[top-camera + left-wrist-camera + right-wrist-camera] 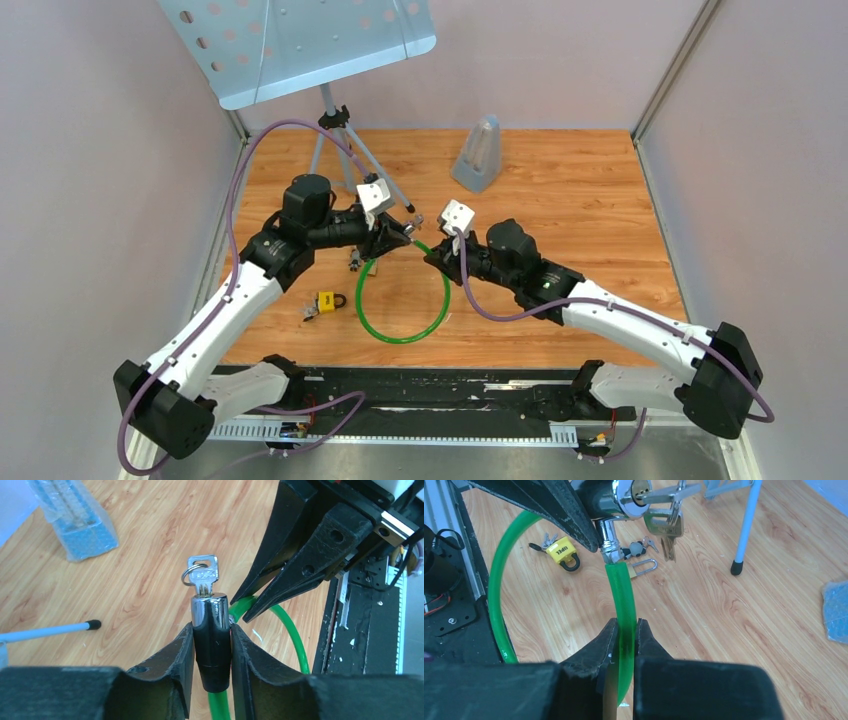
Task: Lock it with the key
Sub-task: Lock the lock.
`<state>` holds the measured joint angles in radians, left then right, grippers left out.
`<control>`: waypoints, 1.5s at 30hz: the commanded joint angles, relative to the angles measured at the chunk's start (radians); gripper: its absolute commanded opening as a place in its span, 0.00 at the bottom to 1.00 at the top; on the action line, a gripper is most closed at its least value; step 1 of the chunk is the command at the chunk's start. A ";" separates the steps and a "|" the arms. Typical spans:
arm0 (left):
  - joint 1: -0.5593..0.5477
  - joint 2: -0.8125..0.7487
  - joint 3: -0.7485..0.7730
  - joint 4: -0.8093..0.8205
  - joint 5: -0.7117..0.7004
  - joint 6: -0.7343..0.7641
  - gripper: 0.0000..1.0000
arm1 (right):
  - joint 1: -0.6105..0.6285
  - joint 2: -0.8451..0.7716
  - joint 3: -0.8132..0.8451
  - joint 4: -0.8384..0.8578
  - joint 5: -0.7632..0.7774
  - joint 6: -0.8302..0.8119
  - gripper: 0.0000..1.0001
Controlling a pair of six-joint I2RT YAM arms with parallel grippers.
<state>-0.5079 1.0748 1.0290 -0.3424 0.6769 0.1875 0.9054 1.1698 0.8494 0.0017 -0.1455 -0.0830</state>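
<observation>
A green cable lock (pixel 400 338) loops over the wooden table. My left gripper (pixel 211 630) is shut on its black and chrome barrel (pixel 211 640) and holds it above the table. A silver key (pixel 205 575) on a ring stands in the barrel's keyhole. Spare keys (pixel 669 530) hang from the ring. My right gripper (pixel 626 627) is shut on the green cable (pixel 623 595) just behind its chrome end pin (pixel 608 545). The pin meets the barrel's side, and a left finger partly hides the joint. In the top view the two grippers (pixel 395 237) (pixel 432 255) are close together.
A yellow padlock (pixel 327 301) lies left of the loop, and a brass padlock with keys (pixel 641 569) lies under the barrel. A music stand's tripod (pixel 335 120) and a grey wedge-shaped object (pixel 480 152) stand at the back. The wedge-shaped object is bubble-wrapped.
</observation>
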 commanded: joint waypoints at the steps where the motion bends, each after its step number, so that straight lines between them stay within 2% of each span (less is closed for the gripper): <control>1: -0.022 -0.016 0.042 -0.091 0.082 0.074 0.39 | 0.024 -0.069 0.004 0.258 -0.012 0.047 0.00; 3: -0.023 -0.017 0.064 -0.136 0.091 0.105 0.45 | 0.021 -0.066 0.005 0.249 -0.001 0.055 0.00; 6: -0.021 -0.019 0.083 -0.172 0.093 0.118 0.61 | 0.022 -0.062 -0.008 0.259 0.004 0.076 0.00; 8: -0.020 -0.023 0.091 -0.179 0.089 0.119 0.66 | 0.022 -0.060 -0.016 0.265 0.008 0.098 0.00; 14: 0.008 -0.041 0.098 -0.179 0.086 0.082 0.69 | 0.021 -0.069 -0.039 0.265 0.028 0.104 0.00; 21: 0.024 -0.049 0.078 -0.089 0.014 -0.066 0.79 | 0.021 -0.081 -0.102 0.342 0.023 0.058 0.00; 26: 0.024 -0.059 0.076 -0.079 -0.014 -0.103 0.78 | 0.020 -0.055 -0.093 0.349 0.026 0.031 0.00; 28: 0.026 -0.056 0.080 -0.083 -0.026 -0.120 0.74 | 0.021 -0.050 -0.097 0.362 0.024 0.032 0.00; 30: 0.028 -0.040 0.089 -0.101 -0.021 -0.126 0.65 | 0.021 -0.050 -0.101 0.373 0.020 0.037 0.00; 32: 0.032 -0.018 0.096 -0.135 -0.007 -0.127 0.51 | 0.021 -0.049 -0.100 0.376 0.014 0.038 0.00; 33: 0.034 -0.003 0.099 -0.142 0.000 -0.127 0.39 | 0.021 -0.047 -0.099 0.377 0.014 0.040 0.00; 34: 0.035 0.003 0.101 -0.149 0.012 -0.126 0.32 | 0.021 -0.047 -0.098 0.375 0.011 0.039 0.00; 35: 0.035 0.013 0.100 -0.149 0.018 -0.127 0.15 | 0.021 -0.045 -0.096 0.374 0.008 0.040 0.00; 37: 0.035 0.025 0.097 -0.146 0.019 -0.131 0.01 | 0.021 -0.038 -0.091 0.374 0.005 0.044 0.00; 45: 0.035 0.072 0.036 -0.056 0.085 -0.180 0.00 | 0.021 0.018 -0.040 0.413 -0.034 0.143 0.00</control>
<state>-0.4686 1.1213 1.0874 -0.4774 0.7021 0.0422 0.9154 1.1812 0.7349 0.2531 -0.1066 -0.0254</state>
